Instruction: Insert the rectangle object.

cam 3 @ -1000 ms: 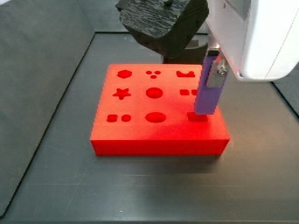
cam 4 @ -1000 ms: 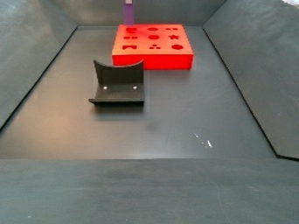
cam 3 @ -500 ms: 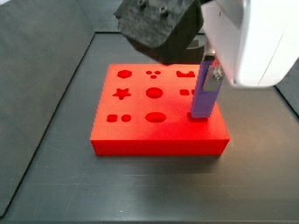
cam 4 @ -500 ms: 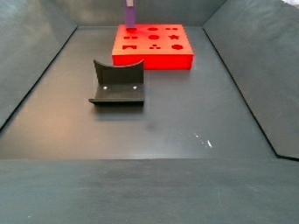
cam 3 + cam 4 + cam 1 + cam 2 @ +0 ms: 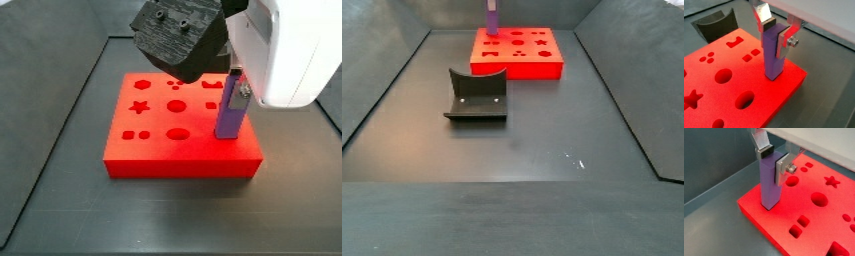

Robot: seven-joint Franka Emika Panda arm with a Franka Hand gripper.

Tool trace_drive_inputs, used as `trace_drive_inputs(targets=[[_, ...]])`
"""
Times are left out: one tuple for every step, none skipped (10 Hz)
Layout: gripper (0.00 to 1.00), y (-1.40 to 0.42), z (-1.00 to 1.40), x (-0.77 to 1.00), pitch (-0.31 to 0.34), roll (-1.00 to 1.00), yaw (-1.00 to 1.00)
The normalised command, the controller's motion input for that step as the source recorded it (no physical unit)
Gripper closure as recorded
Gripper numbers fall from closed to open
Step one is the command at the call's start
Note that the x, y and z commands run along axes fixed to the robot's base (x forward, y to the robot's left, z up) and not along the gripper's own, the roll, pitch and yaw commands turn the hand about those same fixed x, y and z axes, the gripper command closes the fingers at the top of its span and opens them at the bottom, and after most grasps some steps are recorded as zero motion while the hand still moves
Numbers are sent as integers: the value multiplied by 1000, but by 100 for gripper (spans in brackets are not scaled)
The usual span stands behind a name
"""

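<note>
the dark grey curved holder [image 5: 476, 97] sits on the dark tabletop [image 5: 529, 150], towards the left edge in a side view and close to the red block; its rim also peeks in behind the block in a wrist view [image 5: 716, 22]. further back stands the flat red block with shaped holes [image 5: 181, 125], near the far edge of the tabletop in a side view [image 5: 519, 50], with star, round and rectangular cut-outs across its top. at the block's right-hand side in a side view, close to its near right corner, the long slim purple-blue rectangular bar [image 5: 230, 108] stands upright, its lower end sunk into the red surface in both wrist views [image 5: 773, 52] [image 5: 769, 183]. the two-finger gripper [image 5: 776, 31] hangs directly over that corner, its flat silver plates with dark pads closed against the upper part of the bar on opposite faces, one finger [image 5: 765, 149] behind and the other in front. the arm's white body [image 5: 283, 55] fills the upper right above it.
</note>
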Motion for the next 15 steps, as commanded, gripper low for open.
trace_drive_inputs(targets=[[100, -74, -17, 0, 50, -111, 0], [100, -40, -49, 0, 56, -140, -11], [100, 0, -151, 0, 70, -133, -60], [100, 57, -146, 0, 80, -124, -91], [100, 57, -146, 17, 84, -144, -103], [100, 71, -129, 51, 79, -167, -111], [100, 60, -169, 66, 74, -181, -97], [100, 31, -320, 63, 124, -194, -114], [100, 29, -411, 97, 174, -249, -131], [100, 43, -443, 126, 179, -247, -109], [100, 29, -523, 163, 167, -227, -80], [100, 0, -554, 163, 131, -190, -54], [100, 0, -509, 49, 93, -123, -49], [100, 0, -220, 0, 30, -56, -40], [100, -49, -77, -37, 1, 91, -86]])
